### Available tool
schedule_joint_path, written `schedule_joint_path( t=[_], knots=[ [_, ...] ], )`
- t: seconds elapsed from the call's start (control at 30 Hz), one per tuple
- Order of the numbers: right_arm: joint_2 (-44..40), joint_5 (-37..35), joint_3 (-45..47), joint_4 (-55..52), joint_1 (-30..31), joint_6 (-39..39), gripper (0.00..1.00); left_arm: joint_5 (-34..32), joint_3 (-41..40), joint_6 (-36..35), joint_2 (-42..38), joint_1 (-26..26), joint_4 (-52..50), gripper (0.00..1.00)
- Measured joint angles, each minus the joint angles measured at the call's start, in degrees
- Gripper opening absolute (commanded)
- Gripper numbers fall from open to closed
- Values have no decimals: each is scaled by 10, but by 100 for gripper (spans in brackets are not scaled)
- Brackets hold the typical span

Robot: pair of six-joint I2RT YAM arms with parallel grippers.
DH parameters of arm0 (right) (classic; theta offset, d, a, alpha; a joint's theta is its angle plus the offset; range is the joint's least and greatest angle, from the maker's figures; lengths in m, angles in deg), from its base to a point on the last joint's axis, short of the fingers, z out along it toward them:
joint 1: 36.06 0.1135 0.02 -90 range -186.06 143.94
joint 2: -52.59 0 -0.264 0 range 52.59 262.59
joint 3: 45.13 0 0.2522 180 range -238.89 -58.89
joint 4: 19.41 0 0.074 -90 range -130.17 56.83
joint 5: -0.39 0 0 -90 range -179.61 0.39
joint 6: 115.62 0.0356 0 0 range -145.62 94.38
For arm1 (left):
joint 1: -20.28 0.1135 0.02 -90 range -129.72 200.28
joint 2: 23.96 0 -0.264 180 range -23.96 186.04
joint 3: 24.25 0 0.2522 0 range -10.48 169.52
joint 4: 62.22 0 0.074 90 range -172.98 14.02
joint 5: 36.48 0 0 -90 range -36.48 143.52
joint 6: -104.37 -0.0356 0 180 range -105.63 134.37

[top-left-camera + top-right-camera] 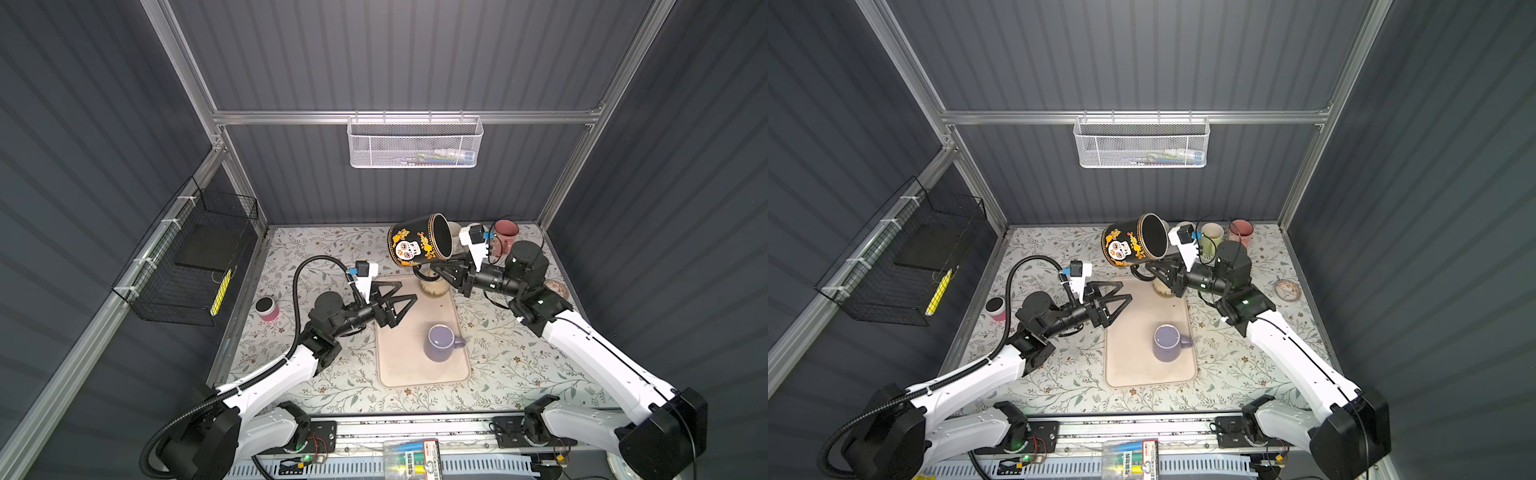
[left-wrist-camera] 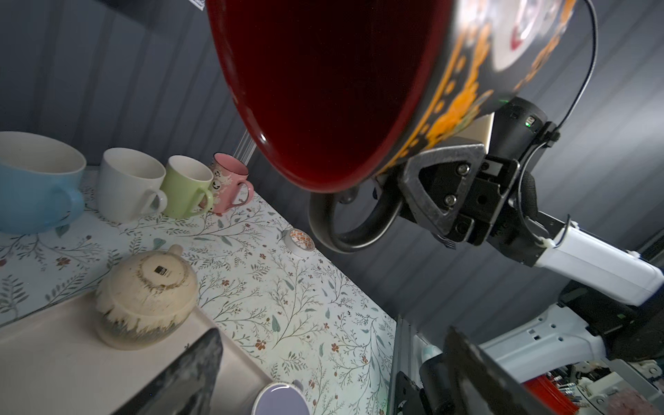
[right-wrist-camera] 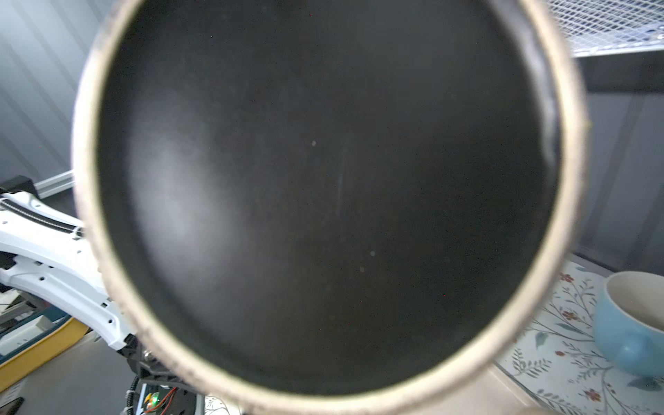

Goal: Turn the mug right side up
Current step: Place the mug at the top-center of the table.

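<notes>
Above the far end of the tray (image 1: 419, 376), in both top views: black mug (image 1: 419, 241) (image 1: 1133, 243) aloft, tipped sideways, skull and orange flowers outward, pinched by its handle (image 1: 420, 275) in right gripper (image 1: 435, 269), near spread, empty left gripper (image 1: 408, 291). Left wrist: mug (image 2: 323, 90) dark red on its base. Right wrist: mug (image 3: 323, 197) mouth dark, rim pale.

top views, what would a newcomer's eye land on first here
The black skull mug stands out: it hangs in the air near the far end of the tray, tipped on its side, with the right gripper shut on its handle. Next comes the left gripper, wide open and empty by the tray's left edge, and a purple mug standing on the tray nearer the robot.
</notes>
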State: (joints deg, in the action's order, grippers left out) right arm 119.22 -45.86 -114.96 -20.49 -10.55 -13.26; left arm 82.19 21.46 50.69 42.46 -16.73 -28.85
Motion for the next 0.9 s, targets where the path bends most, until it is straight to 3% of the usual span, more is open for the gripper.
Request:
schedule_joint_path(
  t=[0.5, 0.7, 0.77, 0.9],
  knots=[
    [14, 73, -4, 70, -1, 71, 0, 66, 67, 77, 121, 24, 212, 85],
    [16, 88, -3, 93, -3, 87, 0, 74, 79, 96, 140, 26, 255, 73],
    [21, 91, -3, 105, -3, 92, 0, 76, 83, 104, 147, 26, 268, 64],
    [32, 95, -3, 114, -3, 97, 0, 85, 89, 112, 158, 26, 288, 61]
  ],
)
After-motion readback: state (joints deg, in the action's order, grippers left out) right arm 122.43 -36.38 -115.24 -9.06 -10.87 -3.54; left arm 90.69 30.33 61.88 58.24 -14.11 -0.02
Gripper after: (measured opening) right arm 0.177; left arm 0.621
